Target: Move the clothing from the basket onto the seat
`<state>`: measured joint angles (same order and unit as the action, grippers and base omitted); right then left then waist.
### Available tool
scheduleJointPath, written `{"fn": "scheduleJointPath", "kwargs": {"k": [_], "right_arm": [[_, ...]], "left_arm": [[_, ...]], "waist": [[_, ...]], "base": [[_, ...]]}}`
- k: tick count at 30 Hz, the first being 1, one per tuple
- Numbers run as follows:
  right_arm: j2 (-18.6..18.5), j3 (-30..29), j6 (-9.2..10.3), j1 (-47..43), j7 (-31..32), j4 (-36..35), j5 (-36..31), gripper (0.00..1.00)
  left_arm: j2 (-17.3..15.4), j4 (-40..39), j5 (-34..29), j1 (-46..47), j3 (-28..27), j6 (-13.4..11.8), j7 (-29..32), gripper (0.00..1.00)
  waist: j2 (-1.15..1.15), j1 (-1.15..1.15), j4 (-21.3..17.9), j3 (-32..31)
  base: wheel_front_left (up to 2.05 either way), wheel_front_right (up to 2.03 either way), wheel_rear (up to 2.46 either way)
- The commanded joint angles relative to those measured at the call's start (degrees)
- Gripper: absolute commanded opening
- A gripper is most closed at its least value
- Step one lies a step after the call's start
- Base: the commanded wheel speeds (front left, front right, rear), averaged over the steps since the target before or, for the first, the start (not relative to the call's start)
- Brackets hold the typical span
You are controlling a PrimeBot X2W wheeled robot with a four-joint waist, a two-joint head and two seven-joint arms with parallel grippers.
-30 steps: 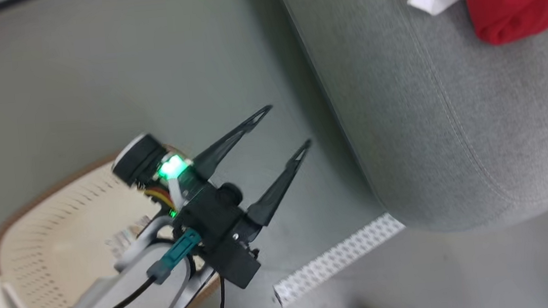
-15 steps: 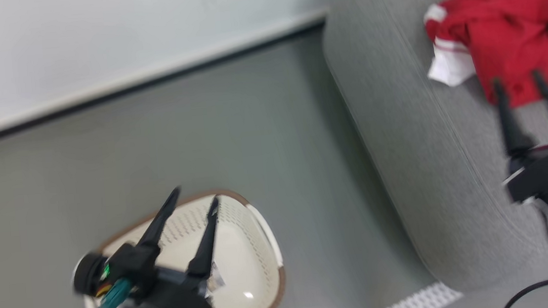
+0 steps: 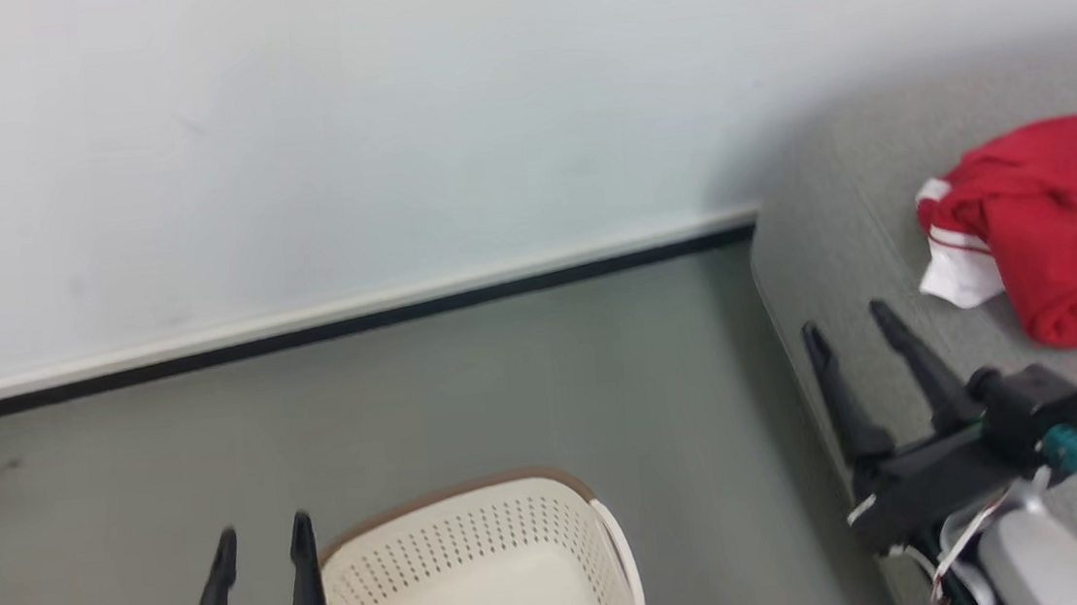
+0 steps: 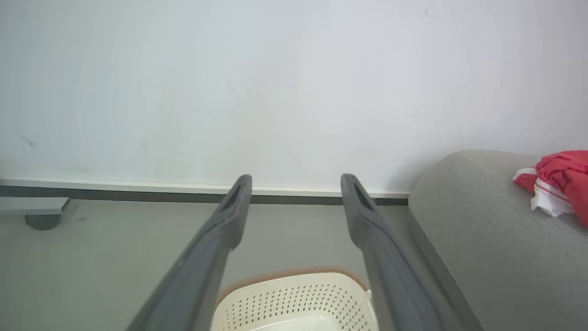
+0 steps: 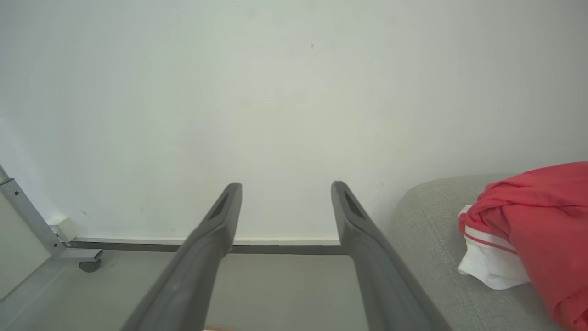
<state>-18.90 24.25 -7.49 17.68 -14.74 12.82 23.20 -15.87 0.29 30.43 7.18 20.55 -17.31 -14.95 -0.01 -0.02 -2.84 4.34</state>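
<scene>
I read this as the closing step: the red clothing [image 3: 1058,228] lies heaped on the grey seat [image 3: 846,246], well apart from the basket [image 3: 444,564] on the floor [image 3: 506,374]. What I can see of the basket's inside is bare apart from a printed label. Its lower part runs off the head view, so I can't rule out a piece left there.

Both sets of fingers are spread wide and carry nothing. The left gripper [image 3: 263,526] sits just beside the basket's left wall. The right gripper [image 3: 846,317] hangs over the seat's rounded edge, near the heap but not touching it.

My next move, as I judge it, is to keep raising the head view and draw the arms back to rest.

There's plenty of room: open floor runs to the wall, with a clear strip between basket and seat. I'd mind the basket's brown rim on the left, the seat's edge under the right arm, and a metal leg with a caster [image 5: 87,264] far left.
</scene>
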Motion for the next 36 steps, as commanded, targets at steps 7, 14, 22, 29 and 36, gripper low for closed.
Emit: {"fn": "scheduleJointPath", "kwargs": {"k": [7,14,22,29,36], "right_arm": [[3.25,-0.90,-0.01,-5.73,-0.54,-3.34,-4.88,1.00],[6.47,-3.65,-0.01,-11.94,-0.46,-7.69,-9.49,1.00],[8.46,-5.69,-0.01,-18.46,-0.47,-9.01,-11.80,1.00],[8.86,-5.29,-0.01,-21.69,-0.48,-9.34,-12.30,1.00],[9.47,-5.61,-0.01,-23.27,-0.48,-10.24,-12.40,1.00]], "left_arm": [[1.52,-5.33,-3.30,-8.93,-5.96,0.43,-0.26,1.00],[1.91,-9.52,-11.60,-14.93,-8.32,0.63,-0.26,1.00],[2.93,-12.45,-19.15,-19.55,-9.66,4.45,-0.27,1.00],[3.96,-10.04,-22.63,-22.21,-11.03,6.81,-0.27,1.00],[5.84,-8.61,-23.77,-22.59,-13.02,8.86,-0.27,1.00]], "waist": [[0.01,0.02,4.84,-7.60],[0.01,0.02,4.34,-9.44],[0.01,0.02,4.08,-11.13],[0.01,0.02,3.40,-11.87],[0.01,0.02,2.85,-11.71]], "base": [[0.00,0.00,0.00],[0.00,0.00,0.00],[0.00,0.00,0.00],[0.00,0.00,0.00],[0.00,0.00,0.00]]}}
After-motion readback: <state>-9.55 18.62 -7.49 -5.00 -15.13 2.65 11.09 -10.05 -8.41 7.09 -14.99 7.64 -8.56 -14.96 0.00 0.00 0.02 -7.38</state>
